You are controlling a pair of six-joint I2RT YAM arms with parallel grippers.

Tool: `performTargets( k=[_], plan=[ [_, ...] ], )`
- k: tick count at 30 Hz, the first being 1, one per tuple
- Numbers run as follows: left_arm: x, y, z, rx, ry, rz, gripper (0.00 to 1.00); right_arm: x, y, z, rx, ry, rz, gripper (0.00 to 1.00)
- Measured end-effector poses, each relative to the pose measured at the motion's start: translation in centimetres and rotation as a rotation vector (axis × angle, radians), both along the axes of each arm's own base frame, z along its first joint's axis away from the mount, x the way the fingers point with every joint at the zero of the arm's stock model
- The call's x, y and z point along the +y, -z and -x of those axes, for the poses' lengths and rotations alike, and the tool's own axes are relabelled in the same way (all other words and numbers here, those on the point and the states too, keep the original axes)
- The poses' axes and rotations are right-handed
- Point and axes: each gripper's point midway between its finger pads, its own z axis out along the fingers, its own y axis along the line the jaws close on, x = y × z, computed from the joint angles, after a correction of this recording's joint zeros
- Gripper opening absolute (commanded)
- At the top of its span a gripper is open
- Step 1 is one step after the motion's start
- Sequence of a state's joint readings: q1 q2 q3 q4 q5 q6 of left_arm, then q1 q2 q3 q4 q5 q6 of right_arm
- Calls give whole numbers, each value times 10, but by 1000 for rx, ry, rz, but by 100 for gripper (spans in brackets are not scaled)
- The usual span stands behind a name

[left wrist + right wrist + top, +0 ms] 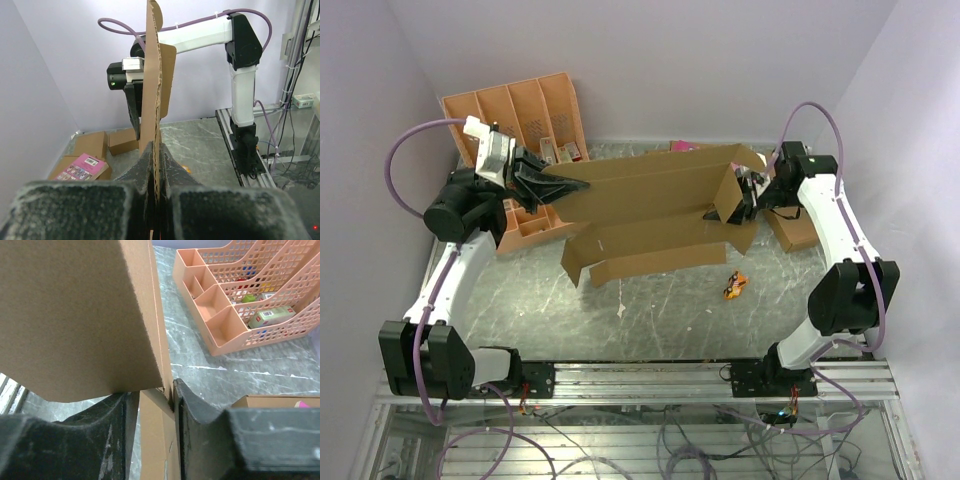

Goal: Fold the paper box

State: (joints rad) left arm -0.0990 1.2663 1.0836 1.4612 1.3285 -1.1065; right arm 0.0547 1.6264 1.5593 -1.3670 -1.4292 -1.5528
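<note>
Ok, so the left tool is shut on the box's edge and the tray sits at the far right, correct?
No: the tray sits at the far left, behind the left arm; the top view shows it. The left tool is indeed shut on the edge of the box.

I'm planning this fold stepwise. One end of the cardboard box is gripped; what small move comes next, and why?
Probably swing the right fingers inward to fold the end flap beside them, since the left fingers clamp the other end of the cardboard box.
</note>
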Motion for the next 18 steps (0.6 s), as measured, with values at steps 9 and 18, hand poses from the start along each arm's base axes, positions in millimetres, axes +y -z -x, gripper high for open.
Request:
performTargets(
  k=[9, 18],
  plan=[
    [1, 0, 0, 0, -2, 0, 7, 3, 3, 0, 10, -10, 1, 1],
    [1, 0, 1, 14, 1, 0, 7, 4, 5, 0, 14, -13, 5, 0]
  ],
)
